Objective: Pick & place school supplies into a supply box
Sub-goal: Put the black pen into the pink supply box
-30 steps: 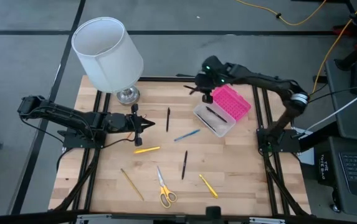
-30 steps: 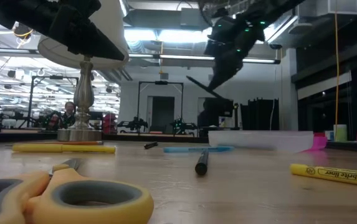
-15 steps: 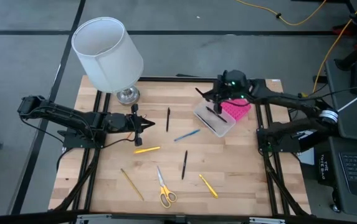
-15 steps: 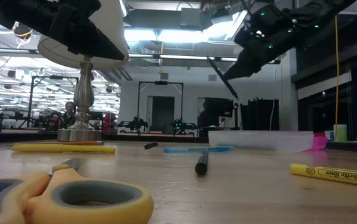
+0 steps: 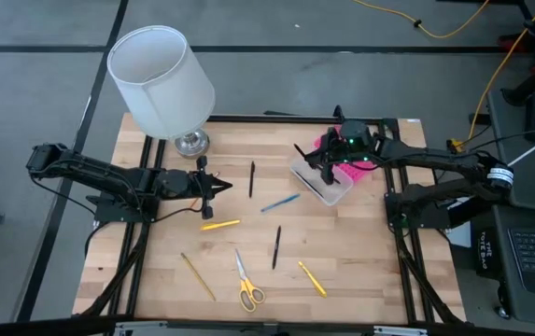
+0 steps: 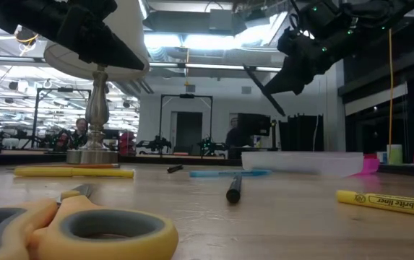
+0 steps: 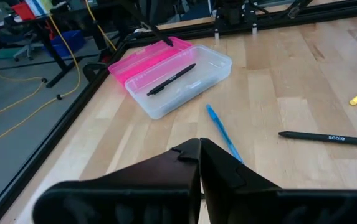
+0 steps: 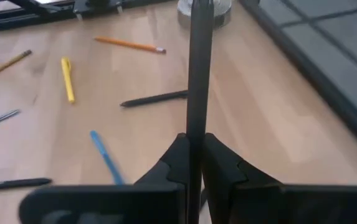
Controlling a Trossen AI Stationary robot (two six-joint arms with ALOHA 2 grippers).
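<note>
The right claw [image 5: 328, 161] hangs above the supply box [image 5: 326, 176], pinched tight on a black pen [image 8: 199, 74] that sticks out past its tips, slanting down when seen from table height [image 6: 264, 89]. Directly below that claw the box's clear base lies open on the wooden surface [image 5: 360, 252], with the pink lid [image 7: 142, 57] folded back on the far side, toward the surface's rear edge. One black pen [image 7: 171, 79] already lies inside the clear base.

The left claw [image 5: 220, 190] waits high over the surface on the other side, its tips pressed together with nothing between them. Just ahead of it lie a blue pen [image 5: 279, 203] and, slightly off to one side, another black pen [image 5: 252, 178]. A yellow marker [image 5: 220, 225] rests close beside it, toward the front edge.

Farther from both claws, near the front of the surface, sit a black pen [image 5: 275, 246], a yellow highlighter [image 5: 311, 278], a tan pencil [image 5: 197, 275] and the yellow-handled scissors [image 5: 246, 286]. A white-shaded lamp [image 5: 161, 79] stands at the back corner behind the left claw.
</note>
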